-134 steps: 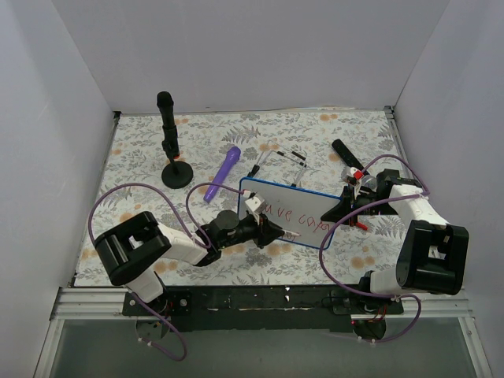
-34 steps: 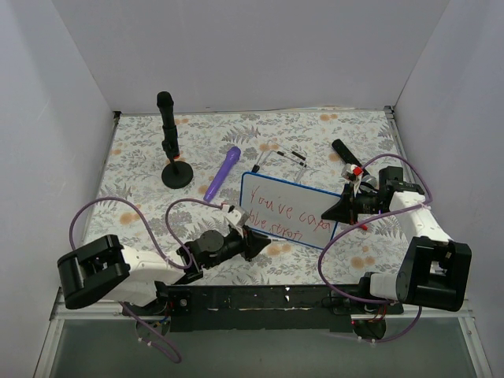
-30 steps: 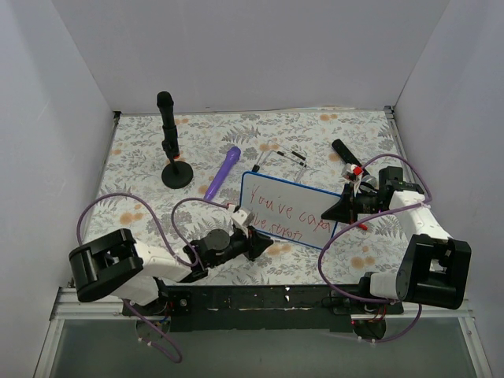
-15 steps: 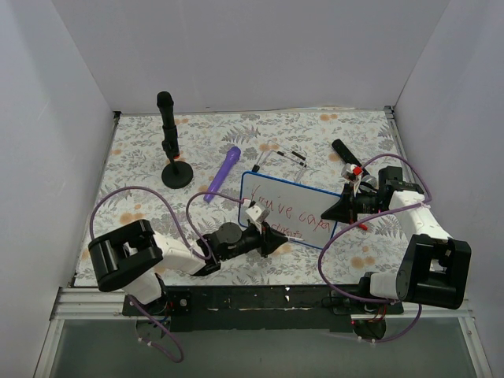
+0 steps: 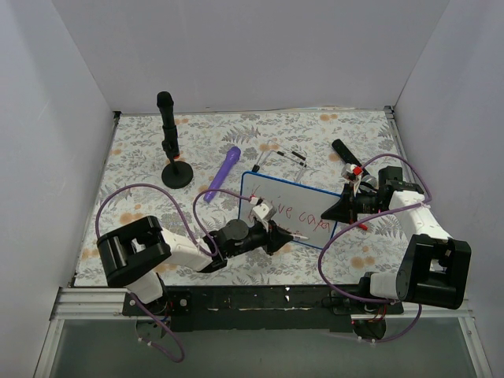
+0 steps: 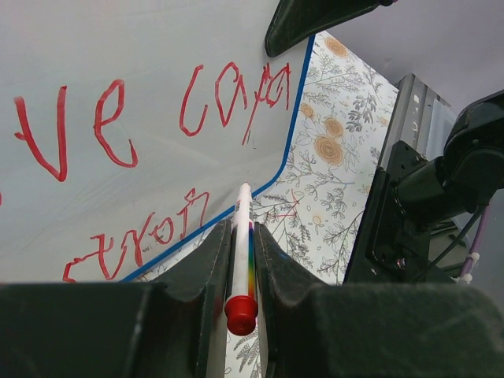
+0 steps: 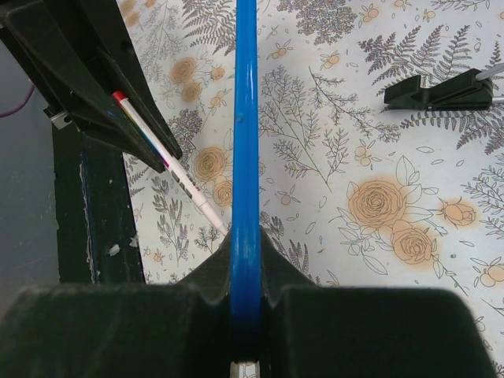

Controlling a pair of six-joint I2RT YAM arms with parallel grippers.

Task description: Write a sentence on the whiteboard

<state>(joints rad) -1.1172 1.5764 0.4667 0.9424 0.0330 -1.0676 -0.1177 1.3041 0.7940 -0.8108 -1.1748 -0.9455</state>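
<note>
So the left claw (image 6: 242, 236) is clenching a thin white marker (image 6: 244, 211) with a red back end, both fingers pressing on its barrel. The tip is pointing forward out of the claw and sitting right at the blue rim of the whiteboard (image 6: 118, 47), though I can't tell if it's actually touching. Just ahead of that claw and off to its left, the sentence (image 6: 228, 94) is showing in red script: "ve capa" on the upper line and "stron" on the one closer to the claw. Across the board, the right claw (image 7: 246, 244) is pinching the whiteboard's blue edge (image 7: 246, 118) between its fingers, gripping it tight, with the board running straight out ahead of it. From above, the whiteboard (image 5: 287, 197) is held up off the floral table (image 5: 142, 181) by the right claw. Farther out beyond the left claw (image 5: 277, 236), a purple pen-shaped thing (image 5: 223, 172) and a black mic stand (image 5: 167, 142) are sitting well clear of the board.
</note>
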